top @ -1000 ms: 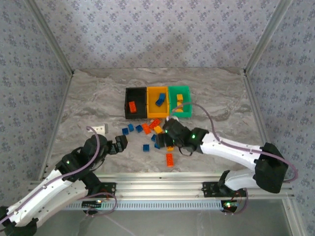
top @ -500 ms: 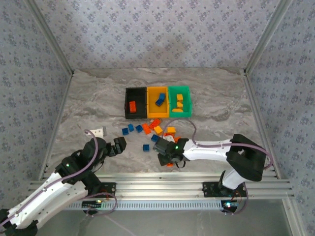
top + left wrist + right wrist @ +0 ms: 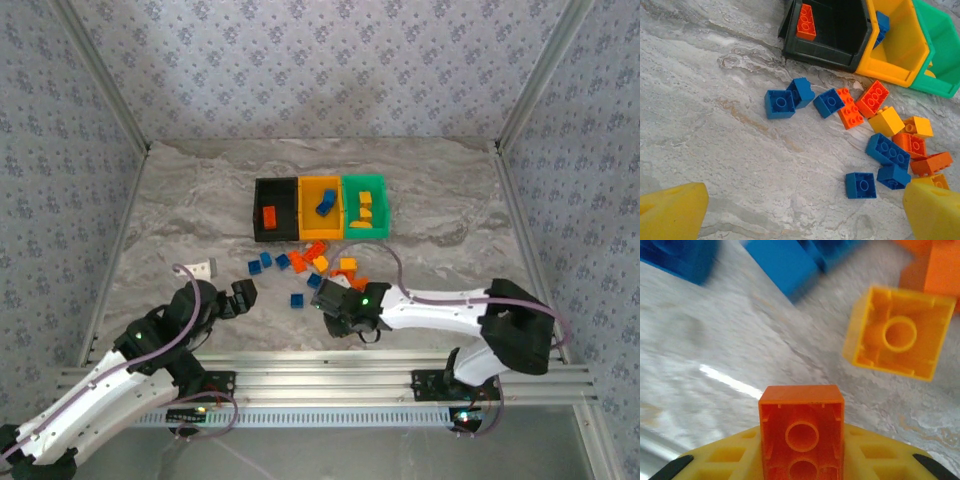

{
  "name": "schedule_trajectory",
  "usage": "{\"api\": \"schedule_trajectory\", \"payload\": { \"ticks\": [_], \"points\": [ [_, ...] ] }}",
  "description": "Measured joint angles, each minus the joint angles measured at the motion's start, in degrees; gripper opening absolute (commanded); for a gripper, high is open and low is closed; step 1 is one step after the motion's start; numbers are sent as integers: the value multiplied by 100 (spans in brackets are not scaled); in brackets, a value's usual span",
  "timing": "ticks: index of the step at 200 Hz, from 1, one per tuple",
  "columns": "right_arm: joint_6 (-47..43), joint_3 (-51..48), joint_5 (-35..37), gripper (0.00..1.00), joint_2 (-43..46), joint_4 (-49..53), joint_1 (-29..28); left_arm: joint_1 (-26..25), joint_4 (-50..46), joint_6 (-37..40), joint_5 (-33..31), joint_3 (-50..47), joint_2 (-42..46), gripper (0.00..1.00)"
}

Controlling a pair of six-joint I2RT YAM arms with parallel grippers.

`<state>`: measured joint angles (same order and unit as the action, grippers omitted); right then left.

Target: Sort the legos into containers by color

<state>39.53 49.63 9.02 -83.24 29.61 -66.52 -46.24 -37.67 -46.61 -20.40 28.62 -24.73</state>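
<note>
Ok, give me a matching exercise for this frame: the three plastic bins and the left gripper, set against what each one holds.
Column one:
1. black plastic bin
2. yellow-orange plastic bin
3. green plastic bin
4. left gripper

Column two:
a. yellow studded bricks
b. nothing, jaws open
c. red-orange studded brick
d. blue studded brick

Pairs: 1-c, 2-d, 3-a, 4-b.

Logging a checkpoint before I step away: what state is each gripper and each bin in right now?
Left gripper: open, holding nothing.
Right gripper: shut on a red-orange studded plastic brick.
Black rectangular plastic bin: holds one red-orange brick.
Yellow-orange plastic bin: holds a blue brick.
Green plastic bin: holds yellow bricks.
</note>
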Motion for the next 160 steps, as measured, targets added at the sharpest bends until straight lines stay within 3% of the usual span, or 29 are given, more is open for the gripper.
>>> {"api": "schedule_trajectory", "payload": {
  "ticks": [27, 54, 96, 134, 151, 160],
  "points": [
    [-442, 1003, 4, 37, 17, 17, 105, 0, 79, 0, -17, -94, 0, 99],
    [-933, 2459, 2, 37, -588, -232, 564, 0, 129, 0, -17, -140, 0, 99],
    [-1266, 4452, -2, 39, -2474, -608, 1443, 13, 151, -2, -17, -142, 22, 99],
    [-1325, 6033, -46, 40, -4063, -404, 1786, 17, 256, -46, 55, -199, 24, 99],
    [-1305, 6564, -85, 45, -4505, -297, 1869, 24, 341, -63, 114, -214, -20, 99],
    [-1292, 6747, -87, 55, -4640, -245, 1897, 28, 369, -66, 149, -219, -66, 99]
  ]
}}
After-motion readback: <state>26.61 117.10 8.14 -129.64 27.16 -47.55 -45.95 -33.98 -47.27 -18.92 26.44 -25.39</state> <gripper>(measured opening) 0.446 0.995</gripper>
